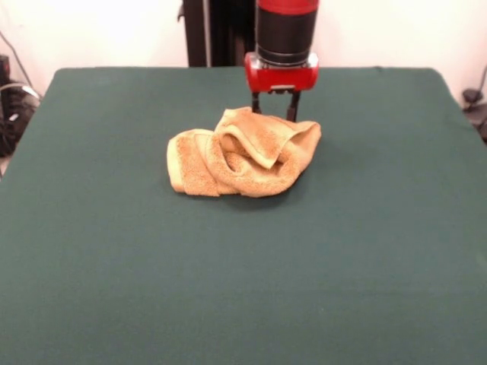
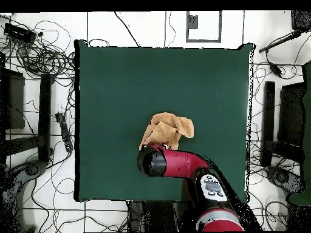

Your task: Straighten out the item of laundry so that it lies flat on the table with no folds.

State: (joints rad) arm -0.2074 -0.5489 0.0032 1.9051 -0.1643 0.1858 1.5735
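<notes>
The golden-orange towel (image 1: pixel 243 156) lies crumpled and folded over itself near the middle of the dark green table (image 1: pixel 114 266). My gripper (image 1: pixel 274 112) hangs straight down right behind the towel's far edge. Its two dark fingers (image 1: pixel 293 106) stand apart with nothing between them, and their tips are hidden by the cloth. In the overhead view the towel (image 2: pixel 168 129) is a bunched heap on the table (image 2: pixel 121 79). There the red arm's wrist (image 2: pixel 153 162) covers the gripper and the edge of the towel nearest the robot.
The robot's pedestal (image 1: pixel 221 30) stands at the table's far side. Cables (image 2: pixel 36 54) and dark stands (image 2: pixel 276 121) lie on the floor round the table. The red arm (image 2: pixel 194 170) reaches over the table's robot-side edge.
</notes>
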